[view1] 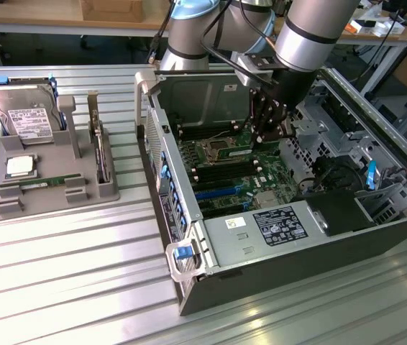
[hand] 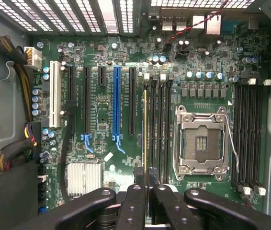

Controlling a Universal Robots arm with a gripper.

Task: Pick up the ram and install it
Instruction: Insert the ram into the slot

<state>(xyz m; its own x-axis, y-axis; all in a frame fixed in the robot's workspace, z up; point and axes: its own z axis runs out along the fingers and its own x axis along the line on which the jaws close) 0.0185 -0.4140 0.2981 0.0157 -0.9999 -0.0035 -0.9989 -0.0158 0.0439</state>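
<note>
The arm hangs right over the open computer case, with the tool down inside it, just above the green board. The tool's fingers are pinched nearly together, and between them a thin strip stands on edge: that's the ram, gripped at its upper end and running straight down into the first black slot on the near side of the empty processor socket. Whether it is fully seated I can't tell. On the far side of that socket sits another bank of black slots, all bare. Away from the case, toward the exterior view's left, a grey holder tray rests on the ribbed tabletop, carrying a silver hard drive, a small square chip and one more green stick lying flat.
</note>
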